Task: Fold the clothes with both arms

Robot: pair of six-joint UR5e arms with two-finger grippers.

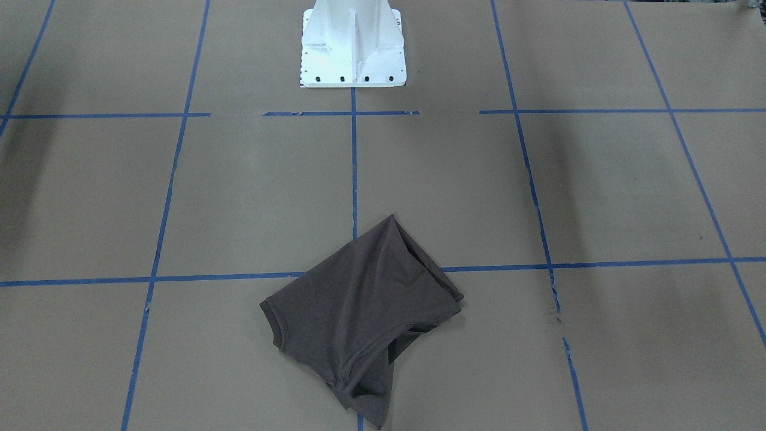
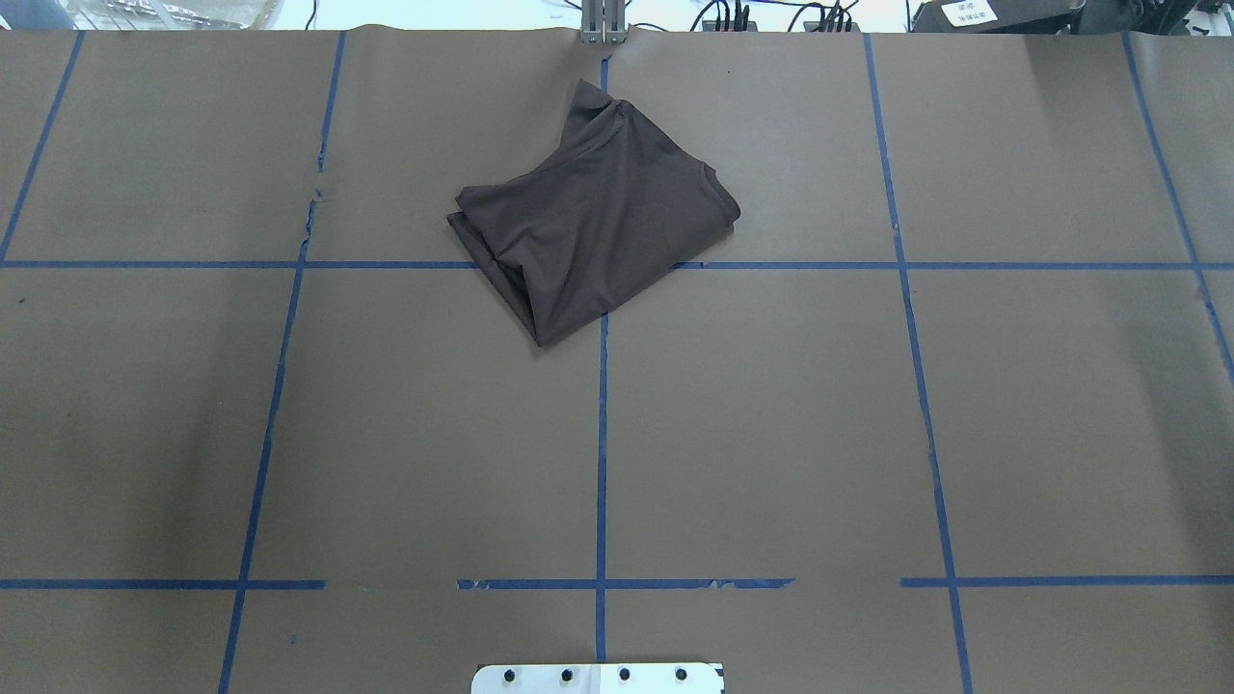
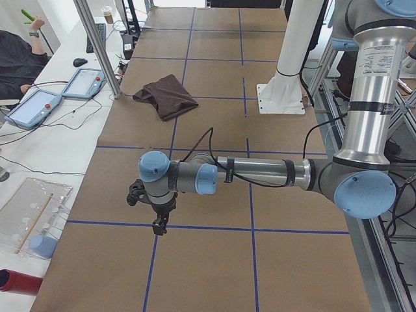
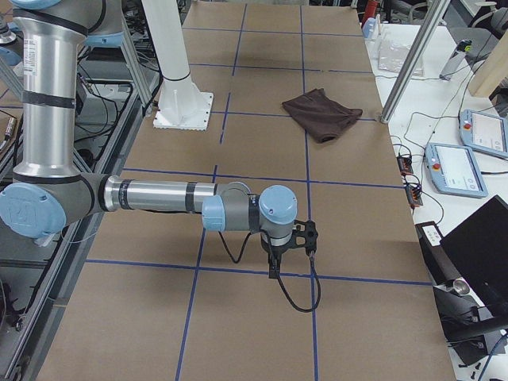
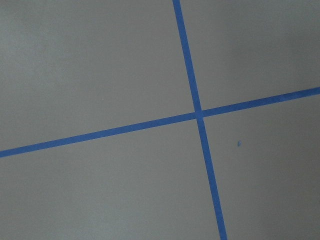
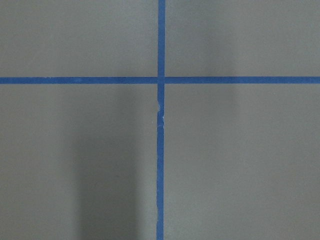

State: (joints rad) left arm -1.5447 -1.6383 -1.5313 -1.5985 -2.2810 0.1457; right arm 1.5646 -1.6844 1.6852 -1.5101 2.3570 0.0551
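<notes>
One T-shirt (image 2: 590,214), dark brown, lies in a rough crumpled bundle on the far side of the counter (image 2: 771,434) from my base, across the centre tape line (image 2: 602,453), skewed to the grid. One corner points back toward my pedestal (image 1: 353,45); a hemmed sleeve or collar edge shows on the far side. Layers uneven, one flap sticking out below the main stack.

Both arms parked wide, well apart from the shirt. My left hand (image 3: 158,211) hangs over a tape crossing toward the left end of the counter; my right hand (image 4: 290,250) hangs likewise toward the right end. Neither holds cloth. Fingers seen only from the side cameras, too small to judge; I cannot tell whether either hand is released or clenched. Both wrist cameras show only bare brown paper and blue tape.

My read: shirt lies crumpled, not yet neatly folded; arms at rest pose.

Risks from here:
- For the folding still needed, the reach is long for both arms; a pinch on the top layer alone would peel the stack open.
- The skewed bundle gives my two hands unequal edges; uneven lift would twist it.
- The loose flap could drag and spoil the fold.
- Fingers pressed too low could snag the paper covering.
</notes>
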